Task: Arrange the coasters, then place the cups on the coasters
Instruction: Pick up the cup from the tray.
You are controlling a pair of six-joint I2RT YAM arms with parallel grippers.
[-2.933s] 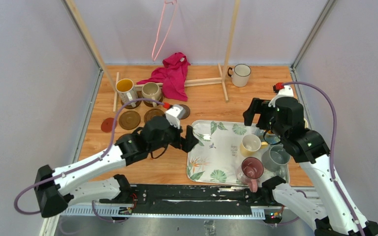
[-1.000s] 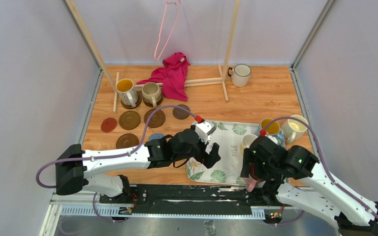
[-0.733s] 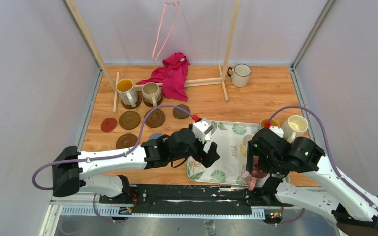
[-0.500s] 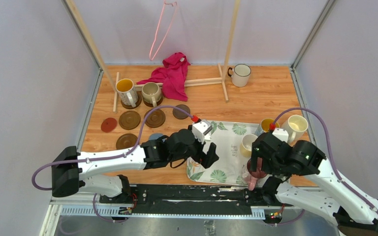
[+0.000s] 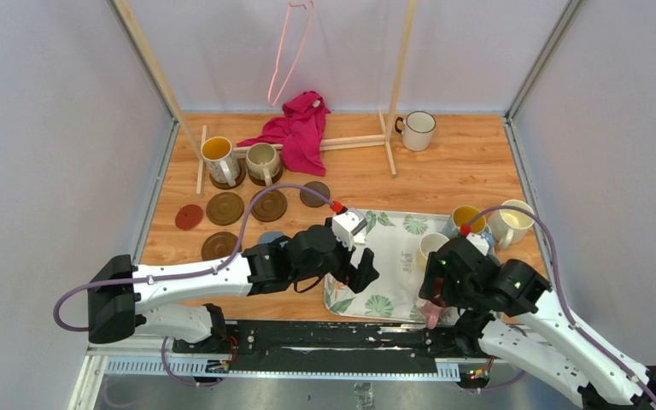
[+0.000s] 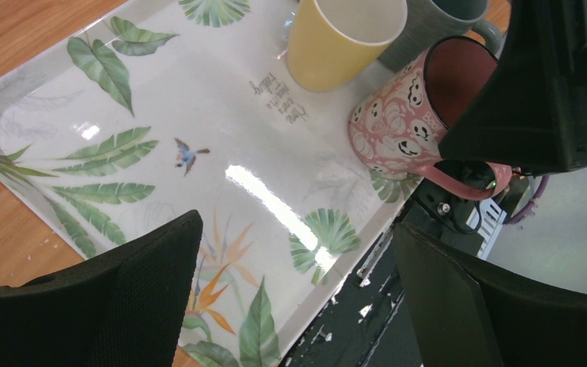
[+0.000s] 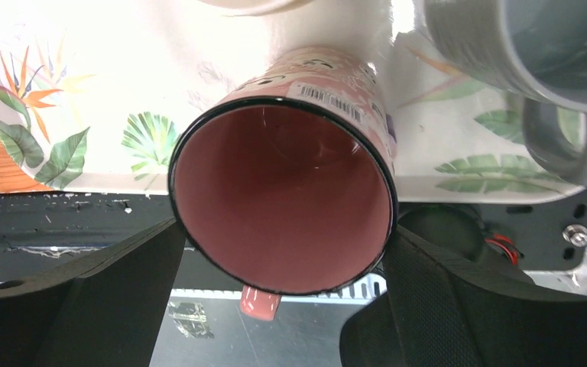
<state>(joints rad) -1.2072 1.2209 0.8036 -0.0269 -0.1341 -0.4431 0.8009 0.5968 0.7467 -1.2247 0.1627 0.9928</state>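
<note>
My right gripper (image 7: 283,229) is open and straddles the maroon-pink cup (image 7: 283,195), which stands on the tray's near edge with its handle toward me. In the top view the right gripper (image 5: 434,295) covers that cup. My left gripper (image 6: 298,225) hangs open and empty over the tray's near left part (image 5: 354,272). Orange-yellow (image 5: 219,157) and beige (image 5: 263,160) cups stand on dark coasters at the back left. Brown coasters (image 5: 225,207) (image 5: 268,204) (image 5: 314,193) (image 5: 219,245) and a red coaster (image 5: 190,216) lie bare. My left arm partly hides a grey-blue coaster (image 5: 271,237).
The leaf-patterned tray (image 5: 390,248) also holds a yellow cup (image 6: 336,38) and a grey cup (image 7: 520,46). An orange-yellow cup (image 5: 464,219) and a cream cup (image 5: 512,222) stand at its far right. A white dark-rimmed cup (image 5: 417,130), a pink cloth (image 5: 299,128) and a wooden rack (image 5: 393,94) sit at the back.
Both arms swung in over the tray's near side. Over the last second the right gripper settled lower around the maroon-pink cup, while the left gripper barely moved.
</note>
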